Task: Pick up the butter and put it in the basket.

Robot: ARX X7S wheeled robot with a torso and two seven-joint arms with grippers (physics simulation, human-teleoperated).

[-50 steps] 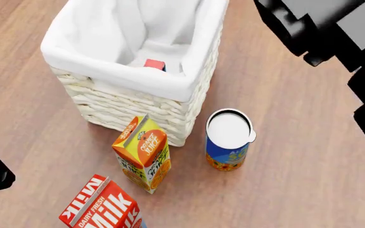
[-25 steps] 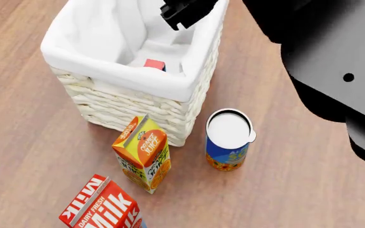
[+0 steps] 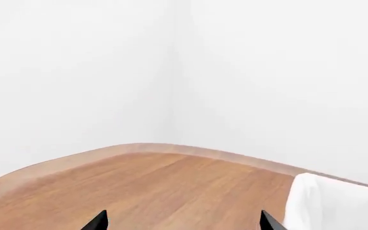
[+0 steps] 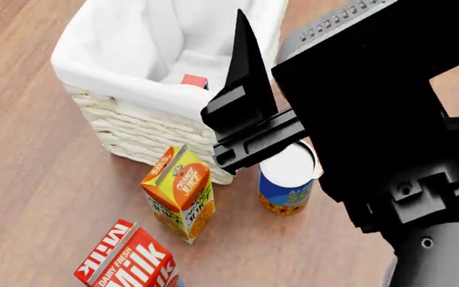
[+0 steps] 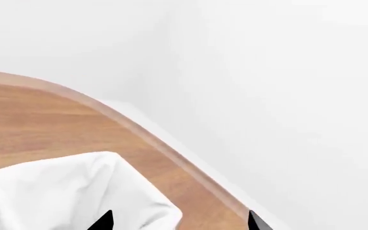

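The basket (image 4: pixel 146 128), cream wicker with a white liner, stands at the upper left of the head view. The butter (image 4: pixel 193 80) lies inside it; only a small red bit shows over the rim. My right arm (image 4: pixel 373 119) fills the right of the head view close to the camera, with one black finger (image 4: pixel 244 60) raised in front of the basket's right side. My right gripper (image 5: pixel 178 223) is open and empty, with the basket's liner (image 5: pixel 75 191) below it. My left gripper (image 3: pixel 182 223) is open and empty over bare wood, beside the liner's corner (image 3: pixel 337 203). It is out of the head view.
An orange juice carton (image 4: pixel 180 191) stands just in front of the basket. A blue can with a white lid (image 4: pixel 287 179) is to its right, partly behind my right arm. A red-and-white milk carton (image 4: pixel 129 260) is at the front left. The wood table's curved edge (image 3: pixel 139 148) meets white walls.
My right arm has swung left and nearer the camera, now covering the basket's right side and part of the can. The left arm has left the head view. The objects have not moved.
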